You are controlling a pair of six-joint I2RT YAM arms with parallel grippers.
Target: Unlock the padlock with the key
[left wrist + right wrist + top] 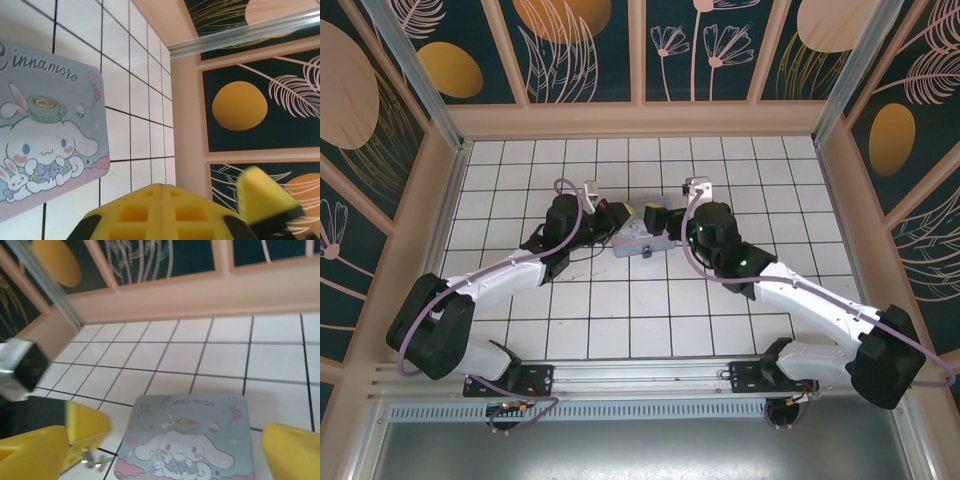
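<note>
Yellow left gripper (161,194) pads pressed together, hold unclear; right gripper (186,430) spread wide, empty

Tiny blurred metal piece (93,458), unidentifiable

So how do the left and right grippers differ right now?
The left gripper is shut, its yellow pads pressed together; the right gripper is open, its pads far apart. The cartoon-printed box lies off to one side of the left gripper's pads but shows between the right gripper's. Both have yellow pads and hang near the box.
</note>
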